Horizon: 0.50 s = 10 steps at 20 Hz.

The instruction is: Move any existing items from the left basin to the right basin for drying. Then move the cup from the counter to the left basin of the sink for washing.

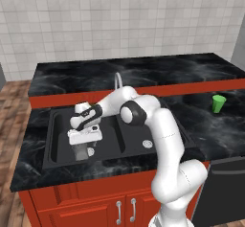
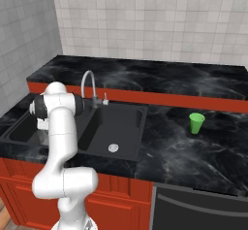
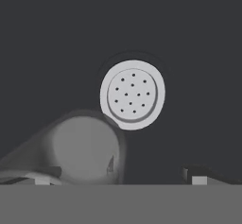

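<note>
While jaws hang spread over matte black left basin (image 1: 60,140), translucent grey tumbler (image 3: 85,145) beside round perforated silver drain (image 3: 133,94).

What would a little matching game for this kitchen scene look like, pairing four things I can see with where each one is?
Things:
1. green cup
2. grey tumbler
3. tap
4. claw

Places:
A. standing in the left basin, beside its round drain
B. at the sink's middle divider, at the back
C. standing on the counter, right of the sink
D. open, low over the left basin

Pairs: 1-C, 2-A, 3-B, 4-D
</note>
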### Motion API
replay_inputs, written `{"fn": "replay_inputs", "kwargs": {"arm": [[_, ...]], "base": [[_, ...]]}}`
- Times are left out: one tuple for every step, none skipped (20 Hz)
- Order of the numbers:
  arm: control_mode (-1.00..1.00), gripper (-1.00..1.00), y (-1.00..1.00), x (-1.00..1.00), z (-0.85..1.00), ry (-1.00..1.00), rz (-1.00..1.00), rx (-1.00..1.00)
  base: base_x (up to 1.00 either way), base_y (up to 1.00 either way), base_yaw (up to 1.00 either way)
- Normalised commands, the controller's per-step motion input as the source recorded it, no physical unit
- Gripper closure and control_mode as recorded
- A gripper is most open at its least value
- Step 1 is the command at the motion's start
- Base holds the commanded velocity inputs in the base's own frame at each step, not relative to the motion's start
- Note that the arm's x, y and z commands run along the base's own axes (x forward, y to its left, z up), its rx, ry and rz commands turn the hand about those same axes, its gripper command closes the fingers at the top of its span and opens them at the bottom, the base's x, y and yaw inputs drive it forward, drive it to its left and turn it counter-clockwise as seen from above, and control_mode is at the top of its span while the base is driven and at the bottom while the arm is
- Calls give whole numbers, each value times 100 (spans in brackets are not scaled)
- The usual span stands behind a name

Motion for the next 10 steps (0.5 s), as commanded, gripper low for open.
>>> {"fn": "replay_inputs", "kwargs": {"arm": [[-100, -100, 0, 0, -7, 0, 0, 0], [-100, -100, 0, 0, -7, 0, 0, 0], [-100, -100, 0, 0, -8, 0, 0, 0], [-100, -100, 0, 0, -7, 0, 0, 0], [-100, -100, 0, 0, -7, 0, 0, 0], [-100, -100, 0, -5, -8, 0, 0, 0], [-100, -100, 0, -14, -12, 0, 0, 0], [-100, -100, 0, -13, -13, 0, 0, 0], [-100, -100, 0, -13, -16, 0, 0, 0], [-100, -100, 0, -13, -17, 0, 0, 0]], "base": [[0, 0, 0], [0, 0, 0], [0, 0, 0], [0, 0, 0], [0, 0, 0], [0, 0, 0], [0, 0, 0], [0, 0, 0], [0, 0, 0], [0, 0, 0]]}}
